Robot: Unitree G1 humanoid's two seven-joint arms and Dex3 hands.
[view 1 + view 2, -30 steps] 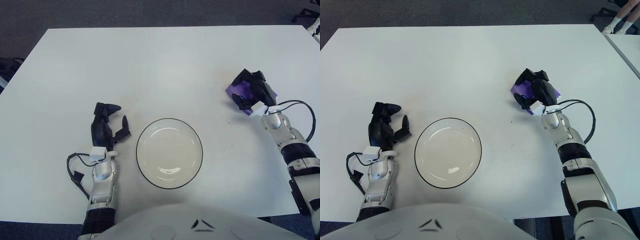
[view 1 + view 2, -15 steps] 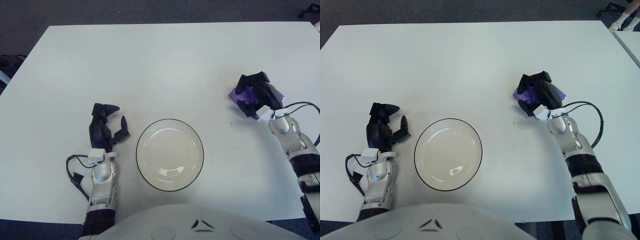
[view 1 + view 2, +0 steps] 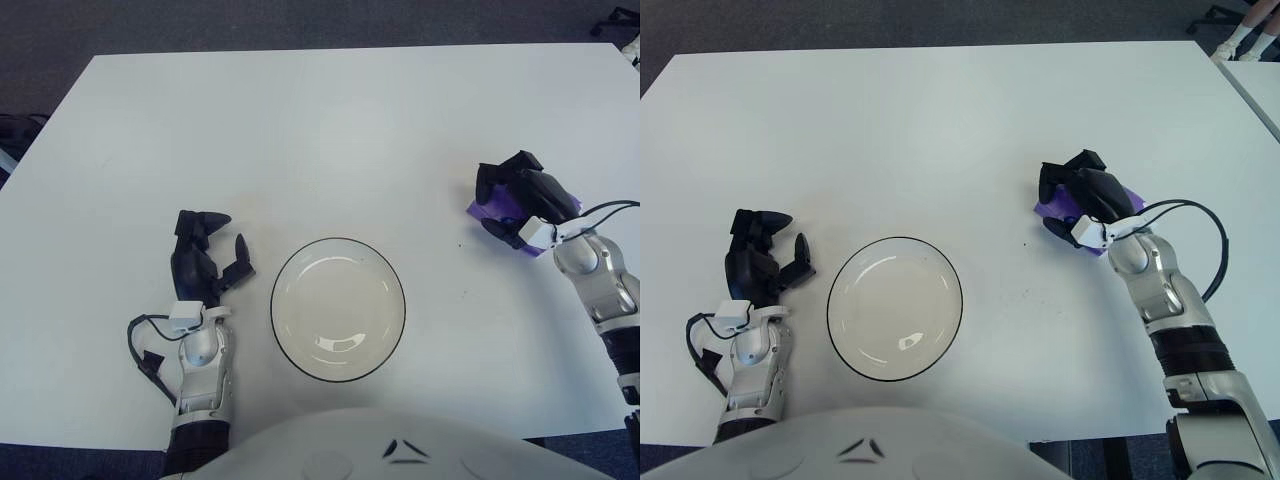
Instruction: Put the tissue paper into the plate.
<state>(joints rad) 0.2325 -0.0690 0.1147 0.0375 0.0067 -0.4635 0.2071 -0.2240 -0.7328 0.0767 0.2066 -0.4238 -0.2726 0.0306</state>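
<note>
right hand at 3 o'clock, fingers curled over purple tissue paper on the surface, grasp looks open | plate at 6 o'clock, bare | left hand beside plate at 9 o'clock, fingers loose, empty | left: grasp, lift, carry, drop in plate

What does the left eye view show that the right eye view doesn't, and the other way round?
Only the left eye view: a dark object beyond the table's left edge. Only the right eye view: a second table's corner at far right, and more of the right arm. Both: the white table, the plate, the left robot hand open to its left, and the right robot hand open over the purple tissue paper.
</note>
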